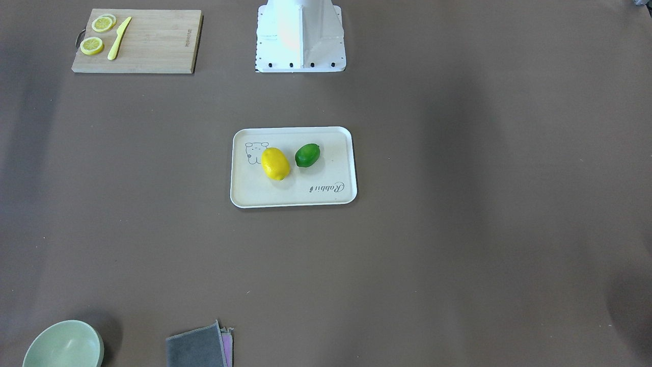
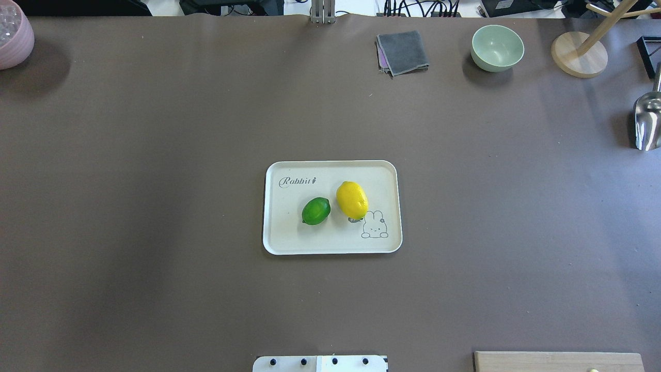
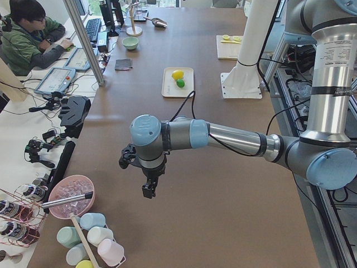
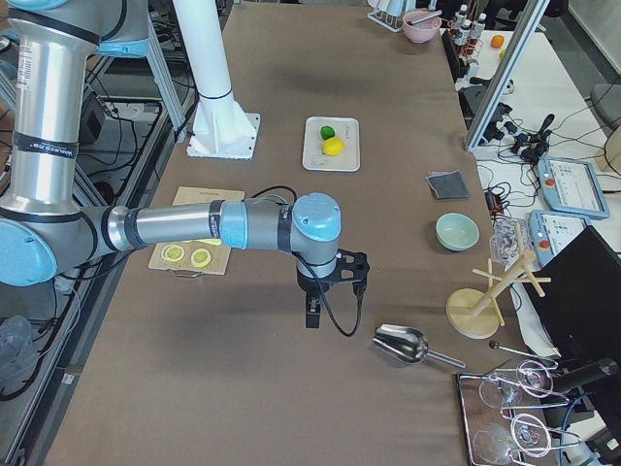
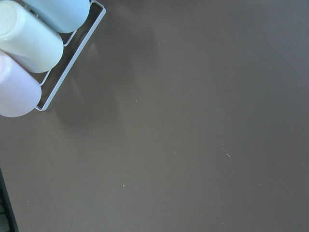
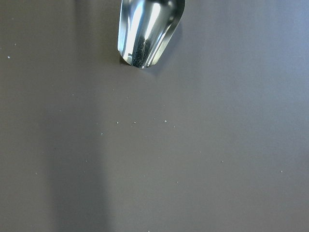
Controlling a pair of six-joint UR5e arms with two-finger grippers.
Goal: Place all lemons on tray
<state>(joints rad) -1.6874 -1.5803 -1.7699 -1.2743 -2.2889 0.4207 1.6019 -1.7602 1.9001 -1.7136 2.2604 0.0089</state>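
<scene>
**Both lemons on the tray, both pincers out at the bench ends**

The yellow lemon (image 2: 352, 200) and the green lemon (image 2: 315, 211) lie side by side on the cream tray (image 2: 289, 243), close together with a narrow gap between them. The yellow one partly covers the top of the rabbit drawing. The green one is on the side toward the robot's left. The tray sits at the middle of the bench (image 2: 155, 155), straight out from the robot's base.

The left pincer (image 3: 148, 190) hangs fingers-down above the bench's left end, near a rack of pastel cups (image 5: 29, 48), and is well apart from the tray and both fruits. The right pincer (image 4: 311, 317) hangs fingers-down above the bench's right end, close to a metal scoop (image 4: 400, 344), and is equally far from the tray. Nothing is seen between either pincer's fingers. Only the side views show the pincers, so I cannot tell whether each is released or clenched.

A wooden cutting board (image 1: 153, 41) with lemon slices (image 1: 91, 46) and a yellow knife (image 1: 118, 38) lies by the robot-side edge toward the right corner. A green bowl (image 2: 497, 47) and a grey cloth (image 2: 403, 51) rest along the far edge.
</scene>
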